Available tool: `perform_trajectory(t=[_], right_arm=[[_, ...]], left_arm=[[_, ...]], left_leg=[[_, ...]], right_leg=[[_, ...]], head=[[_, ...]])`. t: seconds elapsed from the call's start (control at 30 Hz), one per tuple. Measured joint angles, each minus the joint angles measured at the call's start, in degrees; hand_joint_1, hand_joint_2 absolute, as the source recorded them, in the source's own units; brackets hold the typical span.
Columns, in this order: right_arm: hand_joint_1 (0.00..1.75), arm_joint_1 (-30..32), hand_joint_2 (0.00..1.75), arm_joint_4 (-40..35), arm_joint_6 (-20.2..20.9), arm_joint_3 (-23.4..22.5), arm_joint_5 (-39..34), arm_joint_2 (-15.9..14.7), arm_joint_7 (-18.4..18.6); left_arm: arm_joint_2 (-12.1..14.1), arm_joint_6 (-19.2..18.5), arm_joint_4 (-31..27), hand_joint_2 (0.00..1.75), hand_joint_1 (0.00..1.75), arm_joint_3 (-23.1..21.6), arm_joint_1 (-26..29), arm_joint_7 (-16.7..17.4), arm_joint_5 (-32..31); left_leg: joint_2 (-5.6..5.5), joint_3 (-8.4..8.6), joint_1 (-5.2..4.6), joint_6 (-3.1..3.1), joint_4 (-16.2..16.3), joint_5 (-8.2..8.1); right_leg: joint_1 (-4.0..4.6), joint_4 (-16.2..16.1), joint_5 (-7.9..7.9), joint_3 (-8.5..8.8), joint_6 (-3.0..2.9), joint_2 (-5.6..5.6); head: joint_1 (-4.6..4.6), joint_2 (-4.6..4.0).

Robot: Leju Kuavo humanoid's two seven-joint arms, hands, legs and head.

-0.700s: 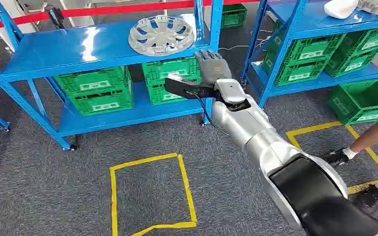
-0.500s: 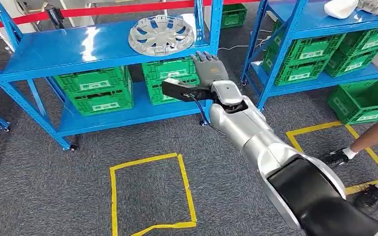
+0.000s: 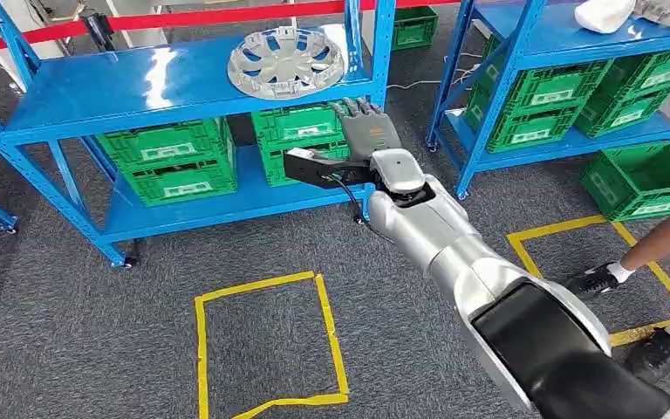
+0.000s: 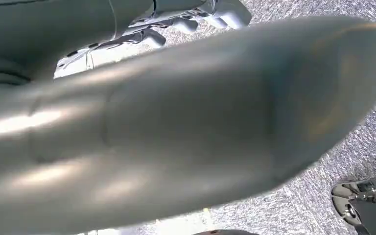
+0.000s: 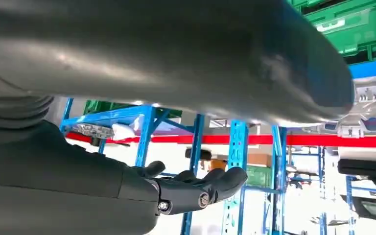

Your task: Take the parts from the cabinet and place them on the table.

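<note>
Head view: right hand, fingers spread and empty, before green crates, contents hidden.

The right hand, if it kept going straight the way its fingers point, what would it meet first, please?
Probably the front edge of the blue shelf just below the wheel cover; the right hand is open, and depth is uncertain.

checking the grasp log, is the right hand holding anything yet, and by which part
Nothing is held. The right hand is empty, fingers apart, below the shelf edge, clear of the silver wheel cover.
</note>
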Motion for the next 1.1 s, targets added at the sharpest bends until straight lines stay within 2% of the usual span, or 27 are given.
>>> perform_trajectory(t=[0.23,0.37,0.4,0.43,0.47,0.53,0.57,0.6,0.63,0.67,0.73,0.77,0.8,0.87,0.9,0.93,0.97,1.03,1.07,1.1], right_arm=[[0.0,0.1,0.0,-0.81,0.46,1.27,-0.37,0.17,0.04],[0.0,0.08,0.0,-1.27,0.81,1.59,-0.44,0.59,0.15],[0.0,0.05,0.0,-1.44,0.81,1.62,-0.44,0.68,0.15],[0.0,0.06,0.0,-1.55,0.81,1.64,-0.46,0.68,0.15],[0.0,-0.06,0.0,-1.57,0.81,1.68,-0.46,0.68,0.15],[0.0,0.0,0.0,-1.62,0.87,1.84,-0.57,0.68,0.17],[0.0,0.16,0.0,-1.62,0.96,2.03,-0.66,0.68,0.17],[0.0,0.25,0.0,-1.62,0.96,2.18,-0.83,0.68,0.17],[0.0,0.27,0.0,-1.62,0.96,2.36,-1.01,0.68,0.15],[0.0,0.25,0.0,-1.62,0.96,2.51,-1.14,0.68,0.11],[0.0,0.17,0.0,-1.7,0.96,2.75,-1.29,0.83,-0.11],[0.0,0.11,0.0,-1.7,0.96,2.91,-1.4,0.85,-0.09],[0.0,0.14,0.0,-1.84,0.94,3.06,-1.57,1.34,-0.13],[0.0,0.2,0.0,-1.86,0.94,3.32,-2.05,1.31,-0.02],[0.0,0.19,0.0,-1.86,0.92,3.61,-2.23,1.31,0.0],[0.0,0.19,0.0,-2.03,0.85,3.83,-2.27,1.42,0.0],[0.0,0.13,0.0,-2.08,0.79,3.98,-2.36,1.49,-0.02],[0.0,0.2,0.0,-2.14,0.79,4.13,-2.38,1.62,-0.09],[0.0,0.31,0.0,-2.14,0.79,4.31,-2.43,1.62,-0.09],[0.0,0.46,0.0,-2.14,0.79,4.46,-2.45,1.62,-0.09]], left_arm=[[0.13,0.22,0.0,0.0,0.0,0.22,-0.02,0.07,-0.02],[0.24,0.22,0.0,0.0,0.0,0.39,-0.03,0.09,-0.02],[0.22,0.26,0.0,0.0,0.0,0.39,-0.03,0.09,-0.02],[0.13,0.28,0.0,0.0,0.0,0.39,-0.03,0.09,-0.02],[0.15,0.37,-0.02,0.0,0.0,0.42,-0.1,0.09,-0.02],[0.13,0.42,-0.02,0.0,0.0,0.42,-0.15,0.09,-0.02],[0.13,0.5,0.0,0.0,0.0,0.42,-0.13,0.11,-0.02],[0.13,0.55,0.0,0.0,0.0,0.46,-0.11,0.18,-0.02],[0.13,0.59,0.0,0.0,0.0,0.48,-0.07,0.17,0.04],[0.13,0.61,0.0,0.0,0.0,0.5,-0.03,0.17,0.09],[0.11,0.74,0.0,0.0,0.0,0.59,-0.04,0.13,0.13],[0.18,0.81,0.0,0.0,0.0,0.79,-0.05,0.07,0.15],[0.17,0.92,0.0,0.0,0.0,1.03,-0.08,0.02,0.15],[0.18,1.07,0.0,0.0,0.0,1.27,-0.05,-0.11,0.15],[0.17,1.07,0.0,0.0,0.0,1.36,-0.03,-0.13,0.13],[0.2,1.07,0.0,0.0,0.0,1.38,-0.03,-0.15,0.13],[0.22,1.09,0.0,0.0,0.0,1.4,-0.05,-0.15,0.04],[0.24,1.09,0.0,0.0,0.0,1.4,-0.06,-0.13,0.02],[0.24,1.09,0.0,0.0,0.0,1.4,-0.03,-0.09,0.02],[0.24,1.09,0.04,0.0,0.0,1.42,0.02,0.0,0.02]], left_leg=[[-0.02,-0.37,-0.21,0.17,0.41,-0.07],[-0.07,-0.58,-0.33,0.72,0.57,0.02],[-0.04,-0.39,0.09,1.14,-0.06,0.42],[0.13,-0.12,0.45,1.31,-0.57,0.84],[0.1,-0.18,0.52,1.58,-0.76,1.02],[0.15,-0.47,0.54,1.65,-0.74,1.09],[0.16,-0.61,0.55,1.64,-0.69,1.1],[0.14,-0.77,0.62,1.6,-0.56,1.11],[0.1,-0.87,0.72,1.51,-0.44,1.13],[0.05,-0.9,0.87,1.26,-0.26,1.05],[0.0,-0.94,1.27,0.49,0.42,0.69],[-0.04,-1.22,1.08,-0.09,0.7,0.52],[-0.1,-1.31,0.95,-0.59,0.96,0.35],[-0.1,-1.15,1.19,-1.38,0.37,0.68],[-0.1,-1.05,1.27,-1.83,0.16,0.78],[-0.09,-1.56,1.39,-2.13,0.5,0.45],[-0.06,-2.13,1.39,-2.24,2.23,-0.76],[-0.1,-6.09,1.38,-2.51,10.49,-4.78],[-0.1,-8.32,1.35,-2.57,14.72,-6.3],[-0.1,-9.96,1.35,-2.55,17.62,-6.85]], right_leg=[[-0.09,-0.05,0.2,-0.16,0.31,-0.02],[-0.19,-0.31,0.51,-0.12,0.79,-0.09],[0.06,-0.41,0.58,-0.07,1.01,-0.08],[-0.13,0.13,0.0,-0.19,1.2,0.02],[-0.07,2.12,-1.81,-1.11,1.51,0.23],[-0.37,11.19,-6.66,-5.05,2.01,0.34],[-0.51,15.29,-8.21,-6.84,2.22,0.34],[-0.65,17.31,-8.56,-7.7,2.32,0.34],[-0.81,16.57,-7.68,-7.2,2.39,0.33],[-0.97,13.0,-5.57,-5.17,2.48,0.32],[-1.28,2.72,-1.5,0.72,2.68,0.3],[-0.98,1.02,-2.78,1.52,2.54,0.49],[-0.96,0.74,-2.28,1.33,1.54,0.85],[-0.51,0.94,-2.4,1.18,0.68,0.84],[-0.5,0.79,-2.22,1.17,0.17,0.84],[-0.87,0.48,-1.94,1.36,-0.36,0.79],[-0.88,0.47,-1.99,1.39,-0.72,0.74],[-0.78,0.47,-2.11,1.4,-1.1,0.74],[-0.64,0.49,-2.22,1.41,-1.26,0.74],[-0.51,0.51,-2.28,1.44,-1.34,0.75]], head=[[0.0,0.0],[-0.02,0.0],[0.02,0.0],[-0.02,0.0],[0.24,0.0],[0.29,0.0],[0.28,0.0],[0.31,0.0],[0.31,0.0],[0.31,0.0],[0.33,0.0],[0.37,0.0],[0.28,0.0],[0.31,0.0],[0.37,0.0],[0.33,0.0],[0.22,0.0],[0.04,0.0],[0.07,0.0],[0.07,0.0]])
